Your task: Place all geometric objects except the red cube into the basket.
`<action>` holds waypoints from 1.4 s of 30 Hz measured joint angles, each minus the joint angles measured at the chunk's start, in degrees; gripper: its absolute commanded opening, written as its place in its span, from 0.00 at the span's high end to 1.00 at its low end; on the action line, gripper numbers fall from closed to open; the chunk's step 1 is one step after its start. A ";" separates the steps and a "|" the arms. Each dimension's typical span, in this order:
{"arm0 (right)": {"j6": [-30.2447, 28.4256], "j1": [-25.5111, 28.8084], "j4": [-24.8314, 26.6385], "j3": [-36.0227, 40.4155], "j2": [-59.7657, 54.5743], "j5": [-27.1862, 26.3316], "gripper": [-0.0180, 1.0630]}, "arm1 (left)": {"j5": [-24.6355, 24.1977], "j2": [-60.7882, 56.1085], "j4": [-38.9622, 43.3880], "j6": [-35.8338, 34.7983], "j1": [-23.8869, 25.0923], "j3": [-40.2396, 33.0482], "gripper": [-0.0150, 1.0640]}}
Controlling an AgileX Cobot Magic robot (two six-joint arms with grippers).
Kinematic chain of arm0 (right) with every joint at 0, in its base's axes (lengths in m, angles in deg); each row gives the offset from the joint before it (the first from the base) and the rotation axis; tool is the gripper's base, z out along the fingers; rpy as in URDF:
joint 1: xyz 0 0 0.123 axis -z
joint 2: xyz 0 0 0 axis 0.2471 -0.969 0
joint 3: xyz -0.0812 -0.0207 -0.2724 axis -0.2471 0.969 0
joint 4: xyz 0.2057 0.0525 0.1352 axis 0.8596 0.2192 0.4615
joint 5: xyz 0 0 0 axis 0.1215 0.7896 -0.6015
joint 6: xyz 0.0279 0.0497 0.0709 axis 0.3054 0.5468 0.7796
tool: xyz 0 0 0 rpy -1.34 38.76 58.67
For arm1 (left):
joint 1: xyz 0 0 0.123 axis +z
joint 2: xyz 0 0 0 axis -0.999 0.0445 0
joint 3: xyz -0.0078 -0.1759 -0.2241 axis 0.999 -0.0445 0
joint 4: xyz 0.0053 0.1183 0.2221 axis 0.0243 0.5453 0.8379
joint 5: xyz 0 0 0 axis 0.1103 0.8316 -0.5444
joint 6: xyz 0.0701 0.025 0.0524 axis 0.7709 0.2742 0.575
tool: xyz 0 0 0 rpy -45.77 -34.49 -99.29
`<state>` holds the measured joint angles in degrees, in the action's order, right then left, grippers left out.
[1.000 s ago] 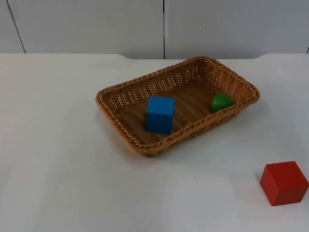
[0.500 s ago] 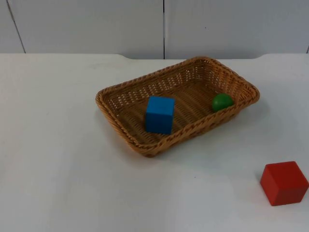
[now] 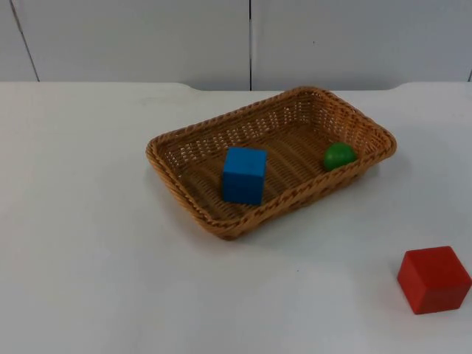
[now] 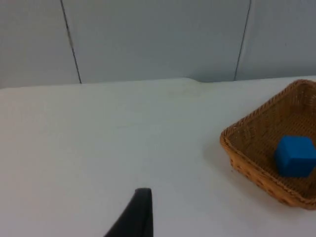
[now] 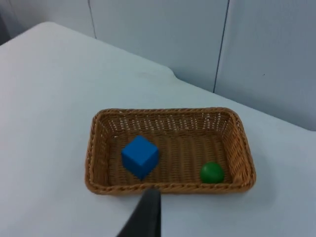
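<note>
A brown wicker basket [image 3: 175, 140] stands slantwise in the middle of the table. Inside it a blue cube [image 3: 244, 174] rests near the front wall and a green ball [image 3: 338, 155] lies at the right end. The red cube [image 3: 434, 279] sits on the table at the front right, well apart from the basket. My left gripper [image 4: 140, 212] hangs over bare table to the left of the basket [image 4: 247, 148], with the blue cube [image 4: 295, 155] in sight. My right gripper [image 5: 148, 212] is raised in front of the basket [image 5: 94, 148], looking down on the blue cube [image 5: 140, 156] and green ball [image 5: 212, 172].
The white table top [image 3: 88, 243] runs back to the grey partition wall [image 3: 251, 37]. Open table lies left of and in front of the basket.
</note>
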<state>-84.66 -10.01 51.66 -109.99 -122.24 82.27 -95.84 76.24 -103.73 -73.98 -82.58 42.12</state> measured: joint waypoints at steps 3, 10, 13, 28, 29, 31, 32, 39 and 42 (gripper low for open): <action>0.00 0.00 0.10 2.29 4.51 1.17 0.19 | -1.24 -3.31 2.37 -2.94 0.00 0.00 0.01; 0.11 -0.30 0.10 8.80 17.92 3.27 0.19 | -6.07 -10.52 8.82 -8.83 0.00 0.00 0.01; 0.11 -0.30 0.10 11.96 23.76 5.65 0.19 | -9.55 -14.24 9.78 -9.56 0.00 0.00 0.01; 4.93 -0.30 -2.50 17.23 40.56 19.38 0.19 | -16.53 -16.41 15.89 -9.80 0.00 -0.77 0.01; 5.93 -0.30 -3.52 17.77 41.09 19.99 0.19 | -16.53 -16.41 16.48 -9.80 0.00 -0.77 0.01; 7.47 -0.30 -5.37 18.98 41.32 20.34 0.19 | -16.53 -16.41 17.01 -9.80 0.00 -0.77 0.01; 8.01 -0.30 -5.77 19.72 41.32 20.34 0.19 | -16.53 -16.41 17.24 -9.80 0.00 -0.77 0.01; 9.06 -0.45 -7.21 21.86 41.32 21.62 0.19 | -16.35 -16.41 17.92 -10.32 0.00 -1.05 0.01; 9.14 -0.45 -7.21 21.86 41.32 21.62 0.19 | -16.10 -16.41 17.92 -10.81 0.00 -2.55 0.01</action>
<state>-75.52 -10.46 44.44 -88.13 -80.92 103.89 -111.93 59.83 -85.80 -84.79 -82.58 39.57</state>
